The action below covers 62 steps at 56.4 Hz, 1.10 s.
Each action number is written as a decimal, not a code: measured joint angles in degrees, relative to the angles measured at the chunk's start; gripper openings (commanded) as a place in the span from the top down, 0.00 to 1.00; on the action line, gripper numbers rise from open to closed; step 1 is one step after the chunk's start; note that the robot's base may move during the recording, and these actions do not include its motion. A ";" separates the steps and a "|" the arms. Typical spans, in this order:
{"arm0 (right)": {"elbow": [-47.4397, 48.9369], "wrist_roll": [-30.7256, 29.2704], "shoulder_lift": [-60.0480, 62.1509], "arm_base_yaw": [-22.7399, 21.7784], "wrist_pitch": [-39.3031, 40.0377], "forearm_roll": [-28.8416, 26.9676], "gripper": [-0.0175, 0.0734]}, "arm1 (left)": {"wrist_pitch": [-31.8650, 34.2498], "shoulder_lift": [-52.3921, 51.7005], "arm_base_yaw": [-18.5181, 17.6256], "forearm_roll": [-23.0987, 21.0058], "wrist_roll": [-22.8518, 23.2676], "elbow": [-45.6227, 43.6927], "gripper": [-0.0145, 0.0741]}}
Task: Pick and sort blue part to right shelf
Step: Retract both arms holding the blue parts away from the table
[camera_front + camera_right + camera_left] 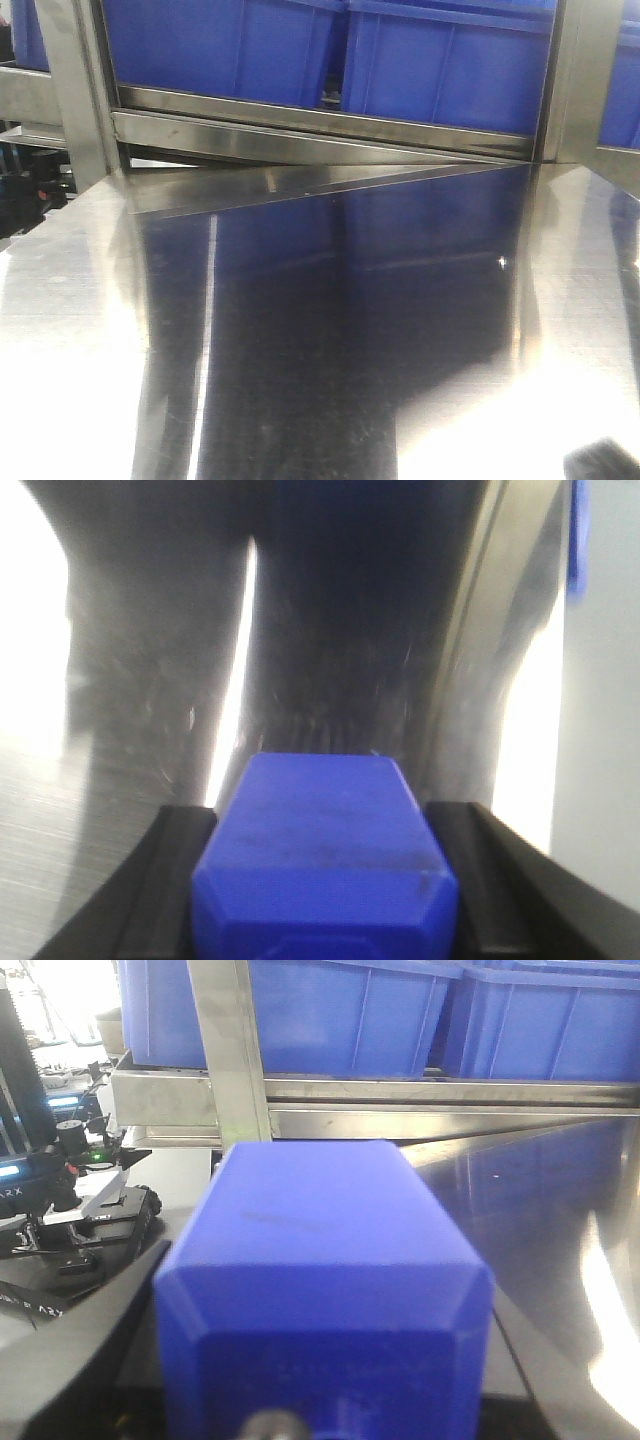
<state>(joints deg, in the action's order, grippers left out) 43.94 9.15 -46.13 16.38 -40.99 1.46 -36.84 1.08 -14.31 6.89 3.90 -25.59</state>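
Beneath the right gripper (322,815), glossy steel tabletop (300,330), its black fingers (160,880) clamping a blue part (325,870), left gripper's hold hidden behind another blue part (320,1260), right shelf (400,1095) with blue bins (330,1010) beyond.

The front-facing view sits low over the steel counter (90,300), looking across it to the right shelf (320,125) and its blue bins (440,60) close ahead. The left wrist view faces the same shelf rail, bins and counter from further left, past a blue part (320,1290) crowding the lens. The right wrist view tilts down at the counter from close up, with a second blue part (325,850) between the black fingers (150,880) of the right end effector (320,815) along its lower edge.
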 measured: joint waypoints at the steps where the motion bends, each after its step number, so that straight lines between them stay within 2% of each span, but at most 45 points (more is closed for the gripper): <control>1: -0.47 -0.24 1.97 0.00 0.15 0.00 0.58 | 0.00 0.00 0.00 0.00 0.00 0.00 0.54; 23: -14.23 -5.28 34.09 0.00 0.86 0.73 0.58 | 0.23 0.00 0.00 0.04 0.00 0.00 0.54; 34: -17.39 -7.05 44.82 0.00 0.38 1.10 0.58 | 0.33 0.00 0.00 0.13 0.00 0.00 0.54; 62: -17.56 -7.64 46.94 0.00 0.02 1.53 0.58 | 0.33 0.00 0.00 0.13 0.00 0.00 0.54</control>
<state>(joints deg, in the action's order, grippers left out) 26.38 1.51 0.81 16.38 -40.97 2.99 -36.51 1.08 -14.31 7.02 3.90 -25.59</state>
